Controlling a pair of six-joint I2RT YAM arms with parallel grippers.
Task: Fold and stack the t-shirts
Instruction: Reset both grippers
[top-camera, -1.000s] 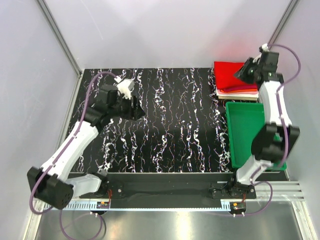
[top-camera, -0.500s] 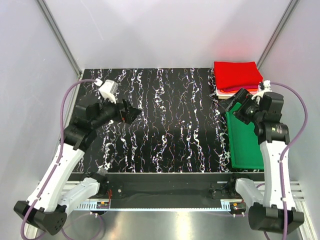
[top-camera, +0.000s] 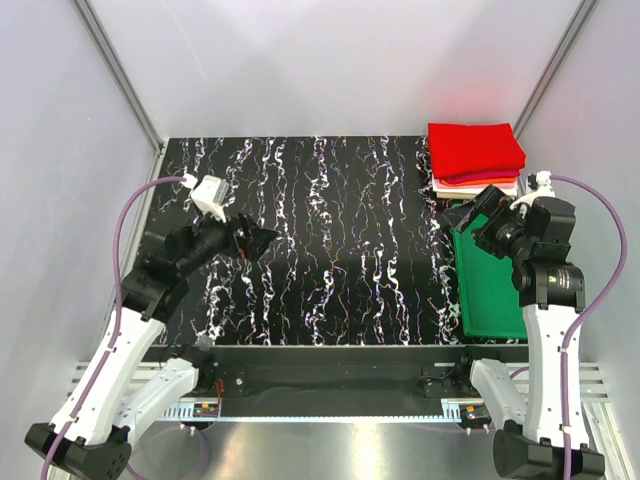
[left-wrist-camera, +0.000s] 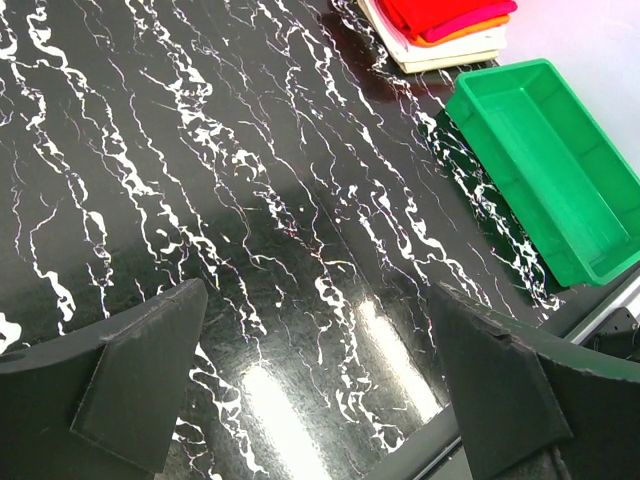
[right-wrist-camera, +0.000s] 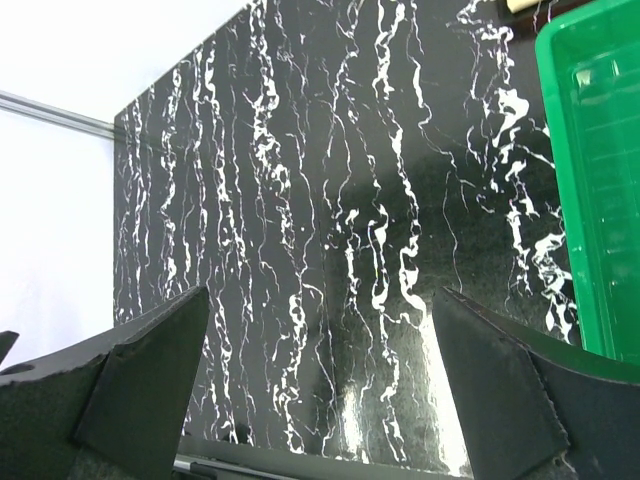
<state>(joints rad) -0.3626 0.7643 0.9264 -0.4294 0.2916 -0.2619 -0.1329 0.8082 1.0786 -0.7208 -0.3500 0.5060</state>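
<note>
The folded t-shirts (top-camera: 476, 152) lie stacked at the table's back right corner, a bright red one on top, with magenta, orange and white layers under it. The left wrist view shows the same t-shirts (left-wrist-camera: 440, 20) at its top edge. My left gripper (top-camera: 252, 238) hangs open over the left part of the table, nothing between its fingers (left-wrist-camera: 150, 375). My right gripper (top-camera: 470, 215) is open too, held above the tray's far end just in front of the stack, with empty fingers (right-wrist-camera: 150, 385).
A green plastic tray (top-camera: 487, 270) stands along the right side, in front of the stack, and appears empty (left-wrist-camera: 560, 180). The black marbled table (top-camera: 340, 240) spreads between the arms. Grey walls and metal posts close the back and sides.
The right arm has drawn back from the far side toward its base. The right gripper left the stack and came to the tray's far end; the left gripper rose a little and moved slightly left.
</note>
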